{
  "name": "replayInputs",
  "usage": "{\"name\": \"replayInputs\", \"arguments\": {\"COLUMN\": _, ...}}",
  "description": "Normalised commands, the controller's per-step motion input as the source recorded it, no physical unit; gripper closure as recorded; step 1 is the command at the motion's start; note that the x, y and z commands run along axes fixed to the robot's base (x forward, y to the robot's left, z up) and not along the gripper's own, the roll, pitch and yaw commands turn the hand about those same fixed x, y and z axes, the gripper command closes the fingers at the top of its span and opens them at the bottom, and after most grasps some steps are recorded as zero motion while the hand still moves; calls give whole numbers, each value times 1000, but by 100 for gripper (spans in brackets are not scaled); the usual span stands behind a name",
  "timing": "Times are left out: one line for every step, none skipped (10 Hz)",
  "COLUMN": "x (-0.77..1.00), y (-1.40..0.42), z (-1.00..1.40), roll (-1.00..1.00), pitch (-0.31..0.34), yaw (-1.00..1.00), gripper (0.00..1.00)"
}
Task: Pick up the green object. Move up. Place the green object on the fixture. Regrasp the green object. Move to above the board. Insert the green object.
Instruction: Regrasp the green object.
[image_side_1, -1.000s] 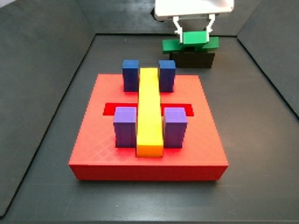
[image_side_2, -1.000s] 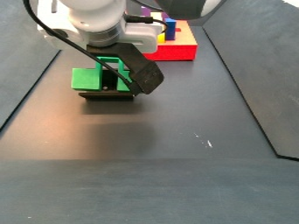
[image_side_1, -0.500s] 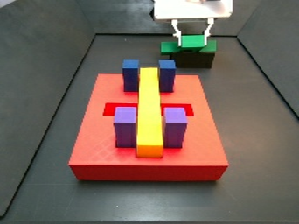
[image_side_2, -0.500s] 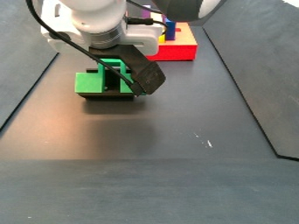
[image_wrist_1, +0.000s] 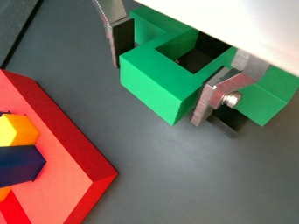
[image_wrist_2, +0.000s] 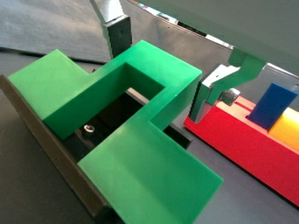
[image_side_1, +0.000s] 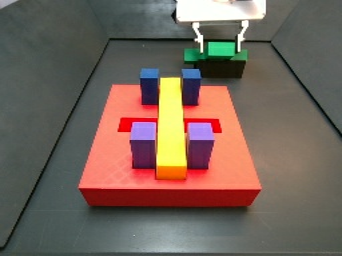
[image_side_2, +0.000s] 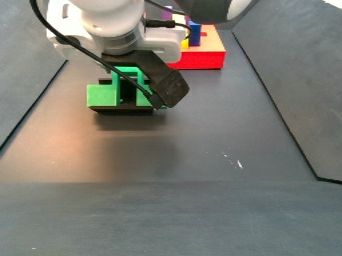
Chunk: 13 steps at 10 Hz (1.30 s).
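The green object (image_side_1: 217, 52) rests on the fixture (image_side_1: 222, 69) at the far end of the floor, beyond the board (image_side_1: 120, 160). It also shows in the other side view (image_side_2: 103, 96), on the dark fixture (image_side_2: 123, 110). My gripper (image_side_1: 221, 45) hangs tilted over it. In both wrist views the fingers (image_wrist_1: 117, 35) (image_wrist_2: 216, 87) stand on either side of one block of the green object (image_wrist_1: 163, 83) (image_wrist_2: 128, 149), with narrow gaps at the pads. The gripper (image_wrist_1: 163, 79) (image_wrist_2: 163, 74) is open.
The red board (image_wrist_1: 59, 149) (image_wrist_2: 246, 153) (image_side_2: 201, 58) lies close beside the fixture, bearing blue blocks (image_side_1: 150, 78), purple blocks (image_side_1: 143, 143) and a long yellow bar (image_side_1: 171, 125). Raised dark walls (image_side_1: 80, 90) border the floor.
The green object has settled slightly lower onto the fixture and the fingers have spread a little apart from it. The arm stays over the same spot.
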Motion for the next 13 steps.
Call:
{"name": "replayInputs", "arguments": {"x": 0, "y": 0, "z": 331, "roll": -34, "pitch": 0, "yaw": 54, "gripper": 0}}
{"name": "replayInputs", "arguments": {"x": 0, "y": 0, "z": 360, "roll": 0, "pitch": 0, "yaw": 63, "gripper": 0}}
{"name": "replayInputs", "arguments": {"x": -23, "y": 0, "z": 346, "roll": 3, "pitch": -26, "yaw": 80, "gripper": 0}}
{"name": "replayInputs", "arguments": {"x": -89, "y": 0, "z": 409, "roll": 106, "pitch": -163, "yaw": 126, "gripper": 0}}
{"name": "replayInputs", "arguments": {"x": -69, "y": -66, "z": 434, "roll": 417, "pitch": -277, "yaw": 126, "gripper": 0}}
{"name": "replayInputs", "arguments": {"x": -43, "y": -57, "z": 329, "roll": 614, "pitch": -194, "yaw": 123, "gripper": 0}}
{"name": "replayInputs", "arguments": {"x": 0, "y": -69, "z": 186, "roll": 823, "pitch": -54, "yaw": 91, "gripper": 0}}
{"name": "replayInputs", "arguments": {"x": 0, "y": -77, "z": 40, "roll": 1000, "pitch": -89, "yaw": 29, "gripper": 0}}
{"name": "replayInputs", "arguments": {"x": 0, "y": -80, "z": 46, "roll": 1000, "pitch": -100, "yaw": 17, "gripper": 0}}
{"name": "replayInputs", "arguments": {"x": 0, "y": -71, "z": 0, "roll": 1000, "pitch": -43, "yaw": 20, "gripper": 0}}
{"name": "replayInputs", "arguments": {"x": 0, "y": -74, "z": 0, "roll": 1000, "pitch": 0, "yaw": 14, "gripper": 0}}
{"name": "replayInputs", "arguments": {"x": 0, "y": -94, "z": 0, "roll": 1000, "pitch": 63, "yaw": 0, "gripper": 0}}
{"name": "replayInputs", "arguments": {"x": 0, "y": -94, "z": 0, "roll": 1000, "pitch": 74, "yaw": 0, "gripper": 0}}
